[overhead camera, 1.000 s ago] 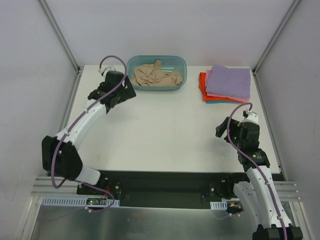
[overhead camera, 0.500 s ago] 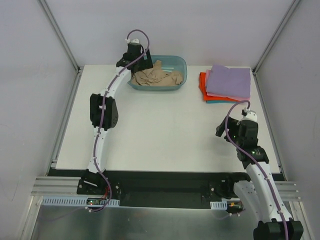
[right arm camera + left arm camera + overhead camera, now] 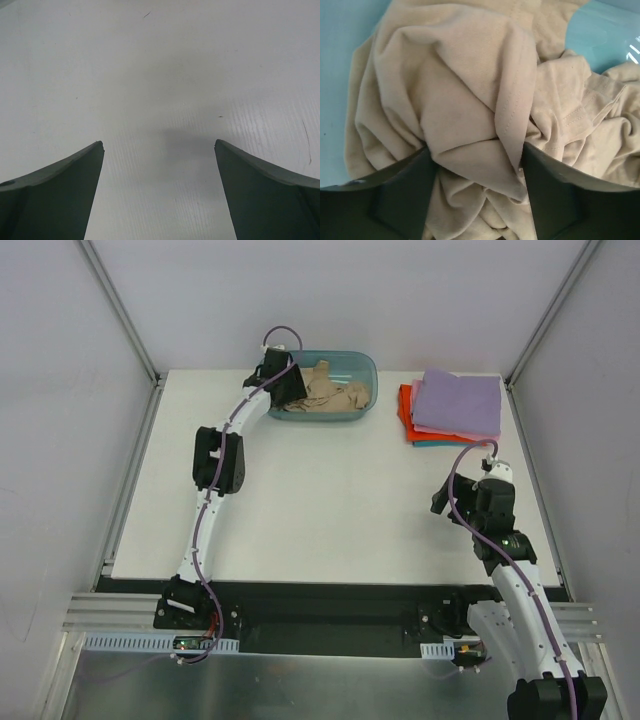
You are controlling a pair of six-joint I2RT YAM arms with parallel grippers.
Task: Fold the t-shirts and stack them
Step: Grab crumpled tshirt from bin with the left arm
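A crumpled tan-beige t-shirt [image 3: 335,395] lies in the translucent teal tub [image 3: 371,367] at the table's back. My left gripper [image 3: 290,388] reaches into the tub's left end. In the left wrist view its open jaws [image 3: 475,150] press down into the tan shirt [image 3: 470,90], with a thick fold bunched between the fingers. Folded shirts are stacked at the back right: lilac [image 3: 458,402] on top, pink, orange-red [image 3: 405,410] and teal edges below. My right gripper [image 3: 455,502] is open and empty, low over bare table [image 3: 159,145].
The tub's teal floor [image 3: 340,30] shows to the left of the shirt. The white table [image 3: 330,500] ends at grey walls on the left, the right and the back. The left arm stretches diagonally across the table's left half.
My left arm swung from the tub's left side to over the tub and dropped its gripper into the tan shirt. The tub shifted slightly right. The right arm barely moved.
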